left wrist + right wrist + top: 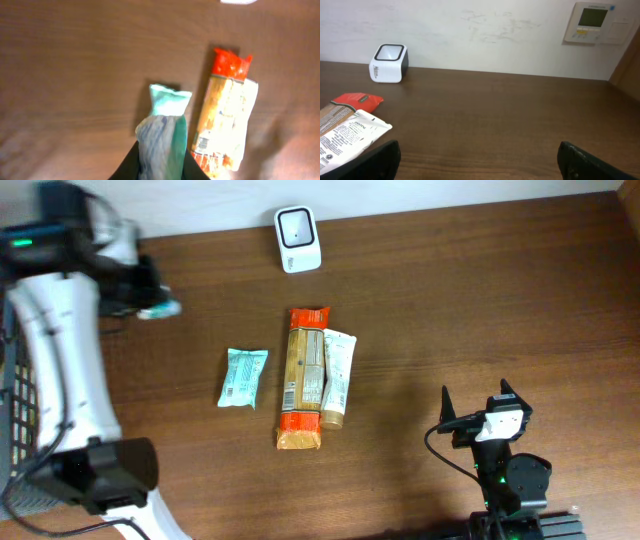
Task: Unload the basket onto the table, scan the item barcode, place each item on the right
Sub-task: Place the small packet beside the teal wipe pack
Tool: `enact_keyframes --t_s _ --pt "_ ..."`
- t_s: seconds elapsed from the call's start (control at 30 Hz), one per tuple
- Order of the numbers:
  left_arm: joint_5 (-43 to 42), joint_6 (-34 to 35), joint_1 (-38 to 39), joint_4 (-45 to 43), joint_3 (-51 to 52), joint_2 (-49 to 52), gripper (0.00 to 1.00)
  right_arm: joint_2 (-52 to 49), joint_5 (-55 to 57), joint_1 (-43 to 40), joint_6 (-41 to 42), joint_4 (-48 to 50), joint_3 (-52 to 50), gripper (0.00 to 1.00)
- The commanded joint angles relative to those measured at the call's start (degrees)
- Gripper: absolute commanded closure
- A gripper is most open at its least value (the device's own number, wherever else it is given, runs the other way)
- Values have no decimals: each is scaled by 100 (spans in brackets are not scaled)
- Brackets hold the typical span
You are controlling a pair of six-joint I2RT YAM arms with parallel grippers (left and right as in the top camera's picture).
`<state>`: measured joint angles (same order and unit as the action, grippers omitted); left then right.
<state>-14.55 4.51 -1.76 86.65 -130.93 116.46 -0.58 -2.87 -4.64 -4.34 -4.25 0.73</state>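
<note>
The left gripper (153, 307) is up at the left side of the dark brown wooden bench (450, 300). It is clamped on a small soft packet in pale blue and teal (156, 145), and the 2 black fingers (126, 169) press it from both sides. This held packet is well apart from the small white barcode scanner with a dark window (298, 238), which stands at the back edge of the bench, further to the right. In the middle of the bench 3 other things lie side by side. The first is a flat teal wrapper (242, 377). The second is a long brown packet with orange ends (303, 380). The third is a white tube with a tan cap (338, 375), which touches the right side of the long packet. The right gripper (478, 398) is low at the front right of the bench with its 2 fingers wide apart and nothing between them.
</note>
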Motion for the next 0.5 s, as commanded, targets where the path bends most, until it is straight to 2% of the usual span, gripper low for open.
enact_keyframes --t_s 0.0,0.1,0.17,0.23,0.3,0.4,0.43,0.47 --pt "39 17 944 -813 1370 -2 78 37 -7 -24 26 -4 -42 1" --pt "39 229 1670 -1661 2260 -2 73 37 -7 -24 26 -4 -42 1" --pt "44 229 1980 -1875 2503 0 73 37 -7 -24 26 -7 -42 1" --pt "293 229 2243 -1882 2531 11 72 37 -7 -24 26 -4 -42 1" --pt "743 227 2415 -1871 2531 11 66 37 -4 -24 26 -4 -42 1" --pt "756 227 2426 -1860 2531 11 65 37 -4 -24 26 -4 -42 1" --pt "754 227 2420 -1851 2531 11 62 37 -7 -24 26 -7 -42 1" --pt "754 225 2422 -1851 2531 11 48 37 -4 -24 26 -7 -42 1"
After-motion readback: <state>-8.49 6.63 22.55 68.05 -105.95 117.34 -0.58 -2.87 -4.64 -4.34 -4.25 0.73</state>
